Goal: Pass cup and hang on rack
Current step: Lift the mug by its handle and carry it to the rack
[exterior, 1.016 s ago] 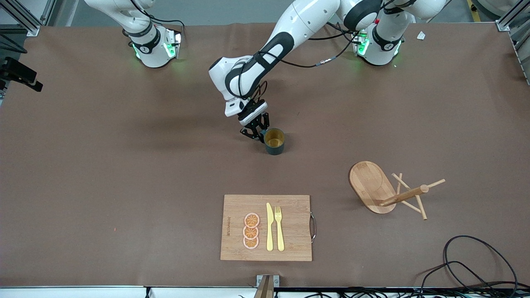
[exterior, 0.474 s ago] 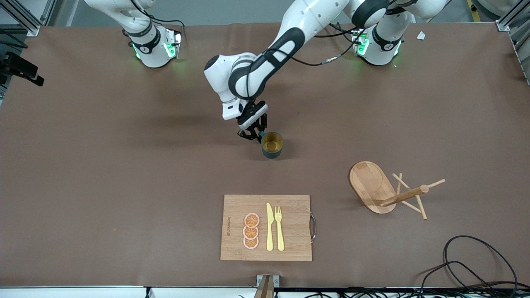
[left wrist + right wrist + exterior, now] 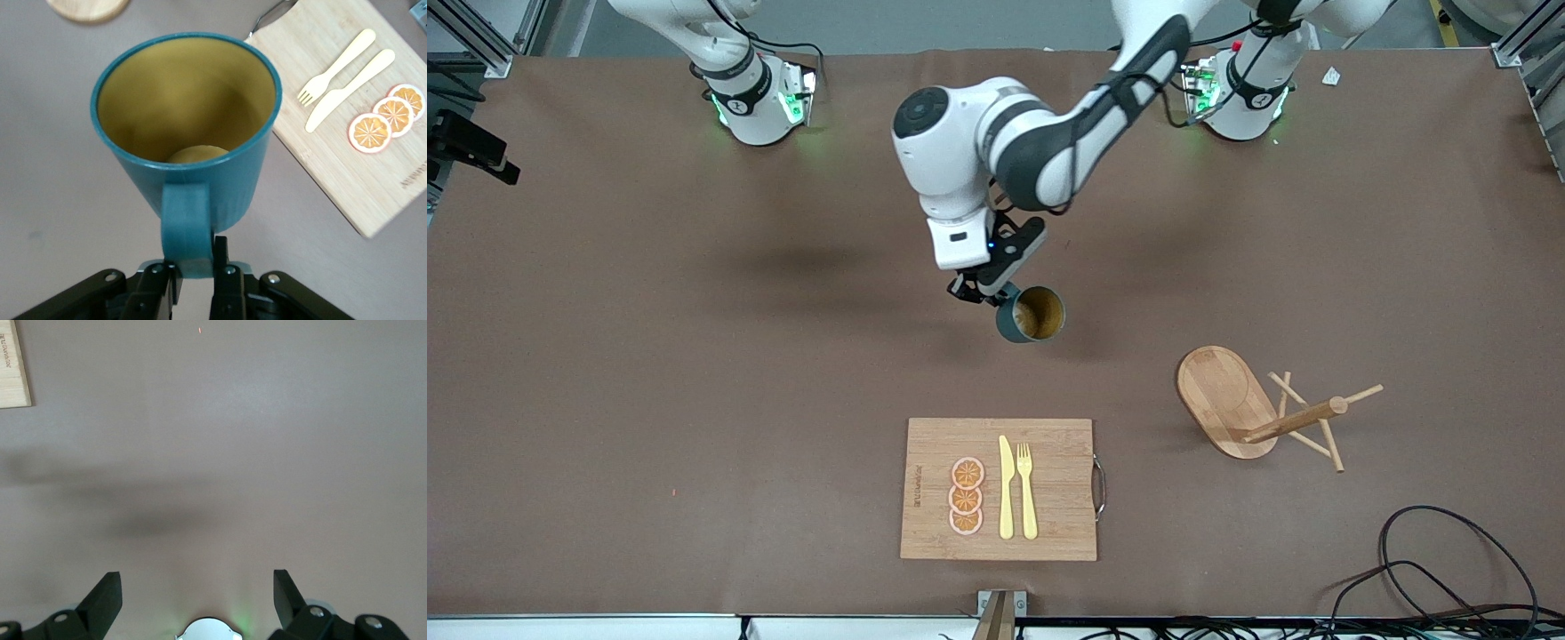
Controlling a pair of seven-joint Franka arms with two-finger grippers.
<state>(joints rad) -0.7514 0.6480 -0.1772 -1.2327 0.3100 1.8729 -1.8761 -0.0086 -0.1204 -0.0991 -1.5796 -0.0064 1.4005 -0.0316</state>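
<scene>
Both arms had glossy white shells with black joint bands, green-lit bases, loose black cables; left gripper [image 3: 980, 294] and right gripper [image 3: 197, 587] were black.

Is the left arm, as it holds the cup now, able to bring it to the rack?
Probably yes: left gripper grips the cup by its handle, lifted, with bare table toward the rack.

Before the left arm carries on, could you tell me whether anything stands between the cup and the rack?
Nothing visible does. The left gripper holds the cup by its handle above bare table, and the rack, standing toward the left arm's end, has only open mat between.
</scene>
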